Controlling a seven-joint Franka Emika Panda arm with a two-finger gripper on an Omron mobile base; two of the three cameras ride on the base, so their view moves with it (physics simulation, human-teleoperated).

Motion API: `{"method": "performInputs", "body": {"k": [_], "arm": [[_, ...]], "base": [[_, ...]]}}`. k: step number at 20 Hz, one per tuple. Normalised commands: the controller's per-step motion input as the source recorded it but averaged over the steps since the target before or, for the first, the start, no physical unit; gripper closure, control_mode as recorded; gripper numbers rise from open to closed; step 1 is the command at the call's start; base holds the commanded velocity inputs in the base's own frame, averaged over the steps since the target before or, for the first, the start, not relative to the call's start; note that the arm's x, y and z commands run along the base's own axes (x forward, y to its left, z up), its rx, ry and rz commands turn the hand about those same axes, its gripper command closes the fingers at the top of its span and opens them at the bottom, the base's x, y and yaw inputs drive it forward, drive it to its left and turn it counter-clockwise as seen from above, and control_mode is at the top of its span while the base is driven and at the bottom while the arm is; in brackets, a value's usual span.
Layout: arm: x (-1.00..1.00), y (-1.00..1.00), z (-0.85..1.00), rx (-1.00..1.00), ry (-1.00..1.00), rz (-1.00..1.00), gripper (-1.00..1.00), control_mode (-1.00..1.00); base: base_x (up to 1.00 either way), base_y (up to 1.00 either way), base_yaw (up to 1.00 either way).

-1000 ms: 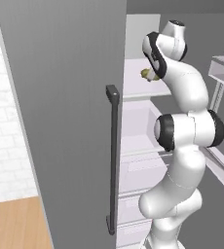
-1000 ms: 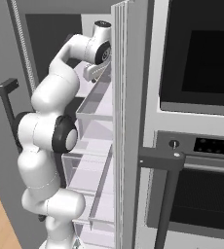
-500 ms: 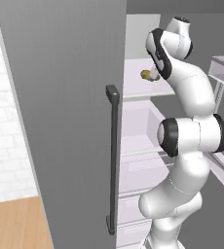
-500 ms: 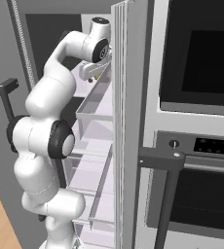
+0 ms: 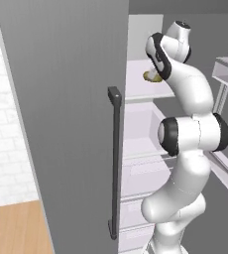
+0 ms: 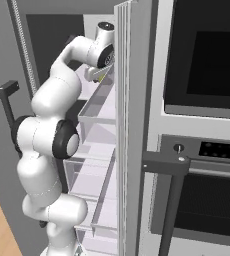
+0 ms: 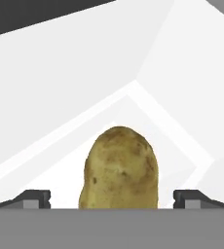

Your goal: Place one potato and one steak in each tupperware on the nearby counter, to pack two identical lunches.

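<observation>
Reaching into the fridge for a potato, which lies on a white fridge shelf, likely stored there until packing. Potato sits centred between the fingertips of the tool, which is spread wide on both sides, apparently not touching. Looks like a pre-grasp; tupperware and steak come later.
</observation>
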Motion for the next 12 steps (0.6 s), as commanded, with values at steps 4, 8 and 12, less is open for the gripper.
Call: {"method": "performInputs", "body": {"k": [4, 8, 12], "arm": [[0.18, -0.15, -0.17, 0.06, 0.12, 0.00, -1.00, -1.00], [0.18, 0.00, -0.39, 0.04, 0.02, 0.00, -1.00, -1.00], [0.05, 0.00, -0.30, 0.03, 0.04, 0.00, -1.00, -1.00]], "base": [[0.00, 0.00, 0.00], [0.00, 0.00, 0.00], [0.00, 0.00, 0.00]]}}
